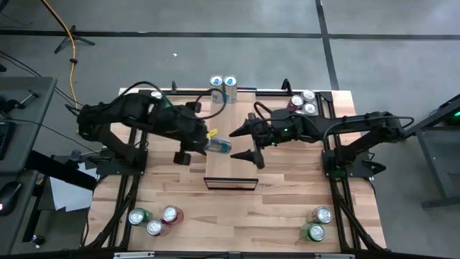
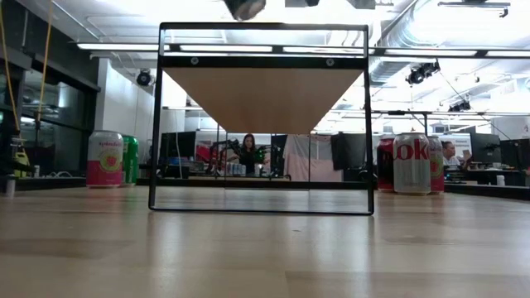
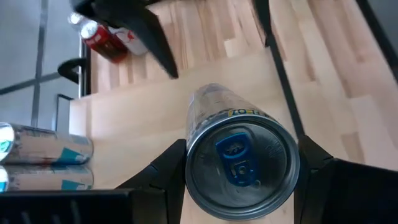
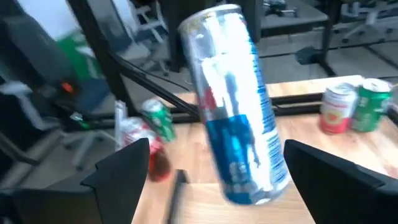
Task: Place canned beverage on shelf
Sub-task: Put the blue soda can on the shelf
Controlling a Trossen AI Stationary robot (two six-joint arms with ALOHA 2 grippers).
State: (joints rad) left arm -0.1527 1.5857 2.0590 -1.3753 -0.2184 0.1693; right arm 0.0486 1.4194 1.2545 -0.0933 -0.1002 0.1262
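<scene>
A silver-and-blue slim can [image 1: 219, 146] is held tilted in the air over the shelf [image 1: 230, 169], a pale wood panel with a thin dark frame [image 1: 231, 184] at its near end. My left gripper [image 1: 208, 146] is shut on the can. My right gripper [image 1: 246, 142] is open, just right of the can's free end, one finger on either side of it without touching. In the right wrist view the can [image 4: 239, 106] fills the gap between the fingers. In the low view the shelf [image 2: 263, 95] stands on its frame and the can's end [image 2: 244, 7] shows above it. My left gripper pinches the can's side wall near its top end [image 3: 193, 155] between its two fingers [image 3: 165, 171], which slant down from the table's left. The can lies along the fingers, its blue-tabbed lid [image 3: 239, 158] facing the wrist. It is lifted clear above the shelf.
Two cans [image 1: 223, 85] stand at the shelf's far end. More cans stand at the table's far right [image 1: 302, 102], near left [image 1: 154, 218] and near right [image 1: 316, 223]. In the low view a pink can [image 2: 105, 159] and a silver cola can [image 2: 411, 163] flank the shelf.
</scene>
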